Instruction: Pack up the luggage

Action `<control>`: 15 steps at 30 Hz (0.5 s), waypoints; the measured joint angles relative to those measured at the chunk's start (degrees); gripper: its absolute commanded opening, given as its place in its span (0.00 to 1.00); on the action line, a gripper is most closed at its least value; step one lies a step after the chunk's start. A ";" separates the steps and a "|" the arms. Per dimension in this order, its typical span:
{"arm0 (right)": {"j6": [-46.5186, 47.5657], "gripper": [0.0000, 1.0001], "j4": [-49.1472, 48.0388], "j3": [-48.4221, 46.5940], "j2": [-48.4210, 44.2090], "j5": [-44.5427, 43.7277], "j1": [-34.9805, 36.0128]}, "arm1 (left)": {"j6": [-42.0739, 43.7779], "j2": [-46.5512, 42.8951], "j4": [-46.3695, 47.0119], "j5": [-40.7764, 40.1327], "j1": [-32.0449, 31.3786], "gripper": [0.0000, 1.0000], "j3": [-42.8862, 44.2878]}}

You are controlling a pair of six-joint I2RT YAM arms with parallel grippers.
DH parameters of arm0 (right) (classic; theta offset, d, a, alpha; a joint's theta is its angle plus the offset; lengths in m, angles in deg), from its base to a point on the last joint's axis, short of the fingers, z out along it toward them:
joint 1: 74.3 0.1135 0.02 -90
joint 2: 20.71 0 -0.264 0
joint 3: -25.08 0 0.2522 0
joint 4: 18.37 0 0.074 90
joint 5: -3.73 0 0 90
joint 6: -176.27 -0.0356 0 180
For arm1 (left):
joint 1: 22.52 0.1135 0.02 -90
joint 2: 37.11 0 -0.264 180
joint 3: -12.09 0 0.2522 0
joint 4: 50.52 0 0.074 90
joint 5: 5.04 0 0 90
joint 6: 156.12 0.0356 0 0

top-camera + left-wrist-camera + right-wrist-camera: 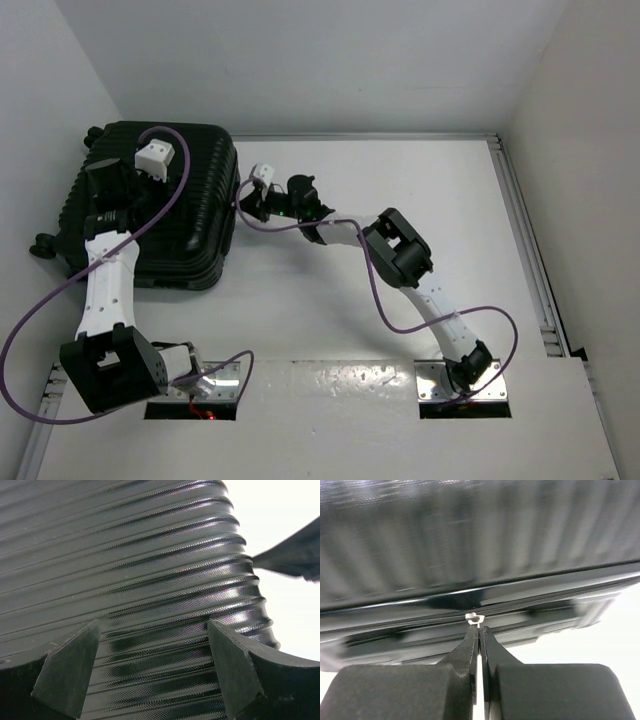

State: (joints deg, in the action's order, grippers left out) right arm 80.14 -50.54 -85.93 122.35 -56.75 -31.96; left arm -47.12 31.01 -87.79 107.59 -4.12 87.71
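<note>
The luggage (180, 215), a large black ribbed hard-shell suitcase, lies closed at the table's far left. My left gripper (108, 192) rests over its lid; in the left wrist view the fingers (67, 672) stand wide apart over the ribbed shell (150, 580), holding nothing. My right gripper (250, 205) is at the suitcase's right side. In the right wrist view its jaws are pressed together on the silver zipper pull (473, 618) on the zipper line between the two shells.
White walls enclose the table at left, back and right. A metal rail (530, 260) runs along the right edge. Purple cables (60, 290) loop from both arms. Small black wheels (42, 245) stick out at the suitcase's left.
</note>
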 measured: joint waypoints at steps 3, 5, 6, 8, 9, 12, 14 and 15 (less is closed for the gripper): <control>2.08 0.00 2.29 -7.72 4.26 -1.64 -1.40 | 0.22 0.02 0.28 0.09 0.07 0.93 -0.11; 3.89 0.00 4.81 -16.31 9.18 -3.34 -2.03 | 0.33 0.02 0.33 0.74 0.33 0.94 -0.13; 4.79 0.00 6.23 -21.94 12.50 -4.61 -2.32 | 0.46 0.00 0.37 1.53 0.57 0.94 -0.15; 6.69 0.00 7.02 -30.34 18.23 -6.60 -2.95 | 0.61 -0.26 0.22 3.28 0.94 0.94 -0.33; 7.48 0.00 6.49 -32.54 19.98 -7.32 -3.28 | 0.92 -0.70 -0.42 4.24 0.90 0.94 -0.42; 8.57 0.00 2.12 -30.34 20.13 -9.16 -3.32 | 1.38 -3.17 -2.93 4.92 -2.25 0.93 -1.46; 8.48 0.00 -2.38 -24.70 18.03 -10.45 -3.13 | 1.25 -5.33 -4.68 4.07 -8.24 0.93 -1.79; 7.80 0.00 -4.72 -22.64 17.09 -11.21 -3.08 | 0.72 -6.45 -5.11 3.54 -12.02 0.92 -2.23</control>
State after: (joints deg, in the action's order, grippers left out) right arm 87.94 -55.26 -108.58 139.45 -67.97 -35.04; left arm -46.40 24.56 -92.90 111.13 -16.14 85.48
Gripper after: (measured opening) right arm 0.002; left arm 0.932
